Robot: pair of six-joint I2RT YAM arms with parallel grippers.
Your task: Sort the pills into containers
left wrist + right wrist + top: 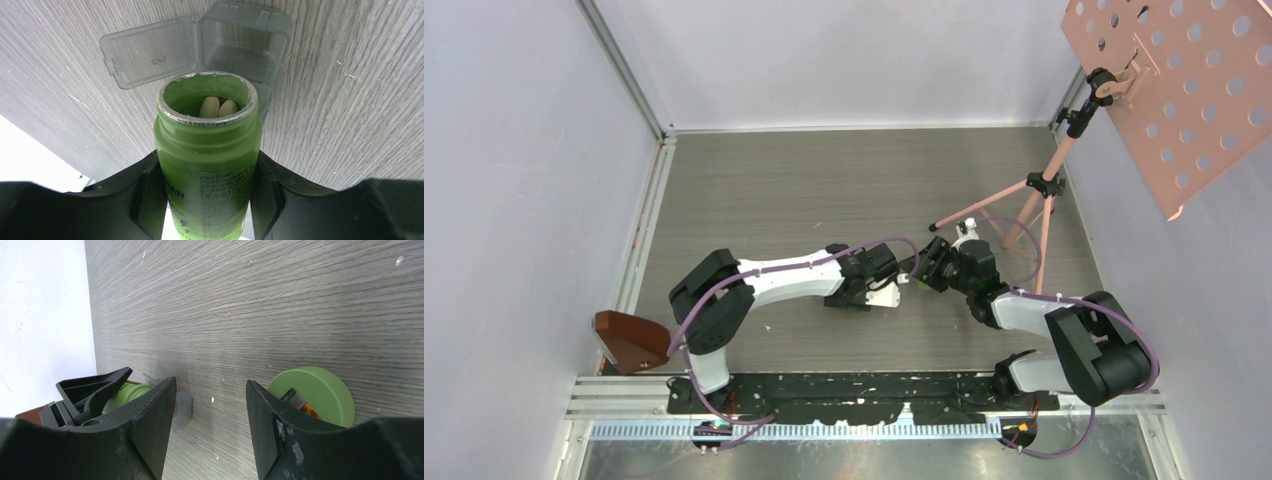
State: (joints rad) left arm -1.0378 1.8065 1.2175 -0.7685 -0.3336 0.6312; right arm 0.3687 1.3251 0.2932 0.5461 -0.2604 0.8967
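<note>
Green bottle (207,165), clamped uncapped in the left hand (207,200) over the open case (240,50), could overpour pills (218,107); right hand (210,425) gapes empty.

A lab test cell: plain white walls (514,180) box in a grey wood-grain table (824,180), aluminium rails (624,70) frame it, and a pink perforated panel (1184,90) on a tripod (1034,200) stands beyond the jaws.

A pink perforated board (1189,90) is sitting on a tripod stand (1024,205) at my far right. A brown block (631,340) is lying at my near left, beside the table (824,190) edge.
</note>
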